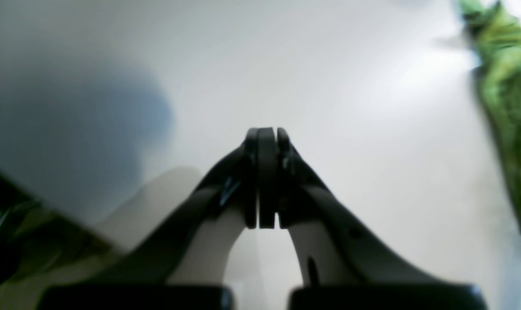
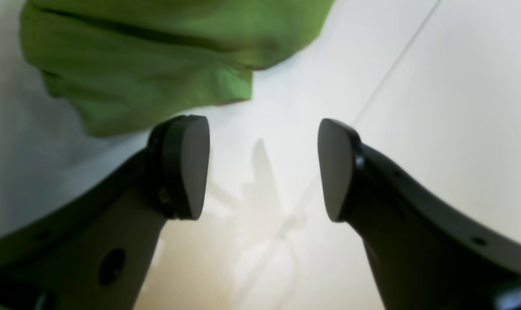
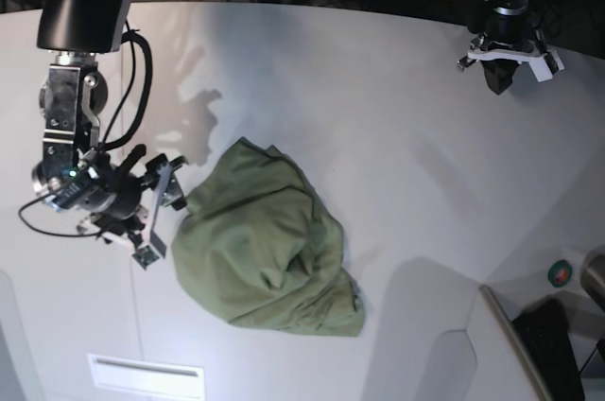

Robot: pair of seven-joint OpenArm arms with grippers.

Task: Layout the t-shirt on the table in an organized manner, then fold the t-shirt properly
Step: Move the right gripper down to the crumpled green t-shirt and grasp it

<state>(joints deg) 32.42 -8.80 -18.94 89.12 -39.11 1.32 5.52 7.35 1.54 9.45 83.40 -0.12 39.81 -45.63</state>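
The green t-shirt [image 3: 265, 245] lies crumpled in a heap in the middle of the white table [image 3: 378, 117]. My right gripper [image 3: 161, 212] stands open just to the left of the heap, level with its edge. In the right wrist view the two pads of the right gripper [image 2: 264, 168] are wide apart with only bare table between them, and the t-shirt [image 2: 157, 56] is just beyond the left pad. My left gripper [image 3: 499, 79] hangs far off at the back right, shut and empty. Its tips [image 1: 266, 133] are pressed together over bare table, with the t-shirt [image 1: 506, 107] at the frame's right edge.
A thin dark seam [image 2: 398, 64] crosses the tabletop. The table's curved front edge runs at the lower right, with a small green-ringed round object [image 3: 561, 273] and dark gear beyond it. Cables and equipment line the back edge. A white slotted panel [image 3: 146, 377] sits at the near left.
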